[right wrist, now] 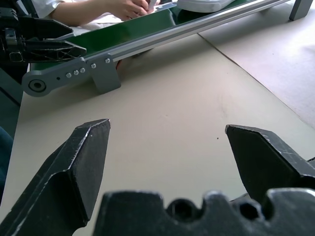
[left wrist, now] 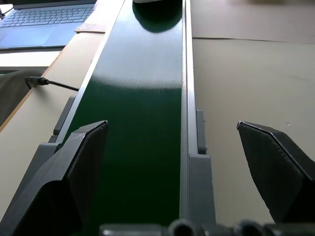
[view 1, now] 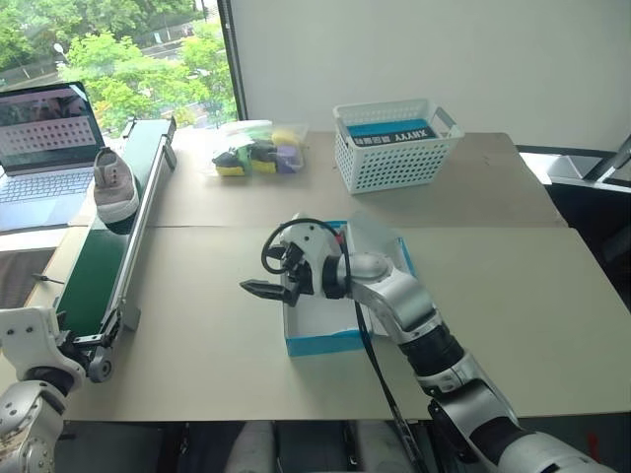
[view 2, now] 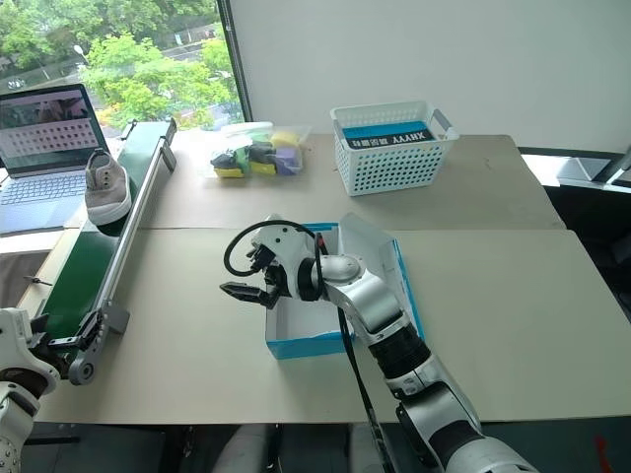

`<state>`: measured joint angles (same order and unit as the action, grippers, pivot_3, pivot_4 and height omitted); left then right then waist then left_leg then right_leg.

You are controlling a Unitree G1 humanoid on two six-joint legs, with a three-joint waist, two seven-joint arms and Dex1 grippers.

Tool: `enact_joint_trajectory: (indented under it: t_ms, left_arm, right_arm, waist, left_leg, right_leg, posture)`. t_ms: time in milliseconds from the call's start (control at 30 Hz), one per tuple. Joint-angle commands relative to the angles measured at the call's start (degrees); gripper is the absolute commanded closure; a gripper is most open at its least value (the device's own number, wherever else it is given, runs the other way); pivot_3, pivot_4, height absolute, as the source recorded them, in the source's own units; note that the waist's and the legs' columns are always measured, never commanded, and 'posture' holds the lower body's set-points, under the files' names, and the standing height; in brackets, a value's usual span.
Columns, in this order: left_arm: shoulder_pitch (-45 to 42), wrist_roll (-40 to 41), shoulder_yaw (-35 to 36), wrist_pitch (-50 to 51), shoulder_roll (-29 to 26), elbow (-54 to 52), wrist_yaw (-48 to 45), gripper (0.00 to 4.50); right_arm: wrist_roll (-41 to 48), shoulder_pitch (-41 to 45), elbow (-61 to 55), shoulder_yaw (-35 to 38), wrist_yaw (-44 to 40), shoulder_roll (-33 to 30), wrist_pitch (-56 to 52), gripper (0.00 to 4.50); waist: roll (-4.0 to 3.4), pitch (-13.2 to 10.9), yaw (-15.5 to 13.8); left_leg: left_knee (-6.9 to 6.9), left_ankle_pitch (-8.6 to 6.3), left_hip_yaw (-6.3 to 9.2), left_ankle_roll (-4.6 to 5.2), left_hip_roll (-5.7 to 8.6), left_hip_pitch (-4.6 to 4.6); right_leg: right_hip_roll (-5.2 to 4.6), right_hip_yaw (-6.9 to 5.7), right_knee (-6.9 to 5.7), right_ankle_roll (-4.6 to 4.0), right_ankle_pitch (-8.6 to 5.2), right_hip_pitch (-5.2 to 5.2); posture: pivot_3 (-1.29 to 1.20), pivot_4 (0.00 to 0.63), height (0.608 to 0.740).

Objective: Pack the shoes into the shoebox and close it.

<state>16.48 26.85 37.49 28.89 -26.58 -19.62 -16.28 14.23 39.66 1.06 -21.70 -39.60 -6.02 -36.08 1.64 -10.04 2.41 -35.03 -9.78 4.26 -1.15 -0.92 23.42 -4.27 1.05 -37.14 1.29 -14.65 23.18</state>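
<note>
Spread wide and empty at the near end of the green conveyor belt (view 1: 94, 271), the left gripper (view 1: 84, 340) should wait for the grey sneaker (view 1: 113, 184) at the far end, while the equally spread right gripper (view 1: 264, 288) hovers beside the open turquoise shoebox (view 1: 325, 340).

1. We see bright, even daylight, coming from the window (view 1: 118, 59) at the far left.
2. Shadows on the desk (view 1: 493, 286) are soft and faint.
3. A pale sheen glares off the green conveyor belt (left wrist: 142, 88).
4. Close-up pincer fingers (right wrist: 78, 167) look slightly soft.
</note>
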Motion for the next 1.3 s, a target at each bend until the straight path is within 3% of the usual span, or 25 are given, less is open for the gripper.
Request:
enact_joint_trajectory:
  t_ms: [33, 833, 1200, 1300]
  left_arm:
    - [0.23, -1.01, 0.84, -0.77, -0.64, -0.27, 0.39, 0.00]
    - [-3.45, -2.82, 2.72, -2.31, -0.83, 3.81, 3.03, 0.00]
    - [-7.31, 0.30, 1.38, -0.43, 3.05, 5.01, 4.38, 0.00]
    - [-7.91, 1.36, 1.87, -0.08, 3.03, 4.62, 4.44, 0.72]
  right_arm:
    - [0.21, 0.33, -1.21, 1.40, 0.37, 0.44, 0.27, 0.09]
    - [0.78, 0.56, -1.60, 2.51, 1.14, 0.75, 0.10, 0.09]
    - [1.10, 1.07, -2.33, 4.11, 1.83, 1.12, -0.78, 0.09]
    - [1.89, 1.41, -2.47, 5.01, 2.03, 1.59, -1.41, 0.00]
  waist:
    - [0.00, 0.00, 0.02]
    - [0.00, 0.00, -0.01]
    - [0.00, 0.00, -0.41]
    - [0.01, 0.01, -0.92]
  left_leg:
    - [0.00, 0.00, 0.00, 0.00, 0.00, 0.00]
    - [0.00, 0.00, 0.00, 0.00, 0.00, 0.00]
    - [0.00, 0.01, 0.01, 0.00, 0.01, -0.05]
    - [-0.01, 0.03, 0.02, -0.04, 0.02, -0.06]
  right_leg:
    - [0.00, 0.00, 0.00, 0.00, 0.00, 0.00]
    - [0.00, 0.00, -0.01, 0.00, 0.00, 0.00]
    - [0.00, -0.01, -0.07, 0.00, 0.01, -0.02]
    - [-0.01, -0.01, -0.07, 0.00, 0.01, -0.06]
  posture:
    - [0.00, 0.150, 0.734]
    - [0.00, 0.150, 0.734]
    - [0.00, 0.150, 0.734]
    - [0.00, 0.150, 0.734]
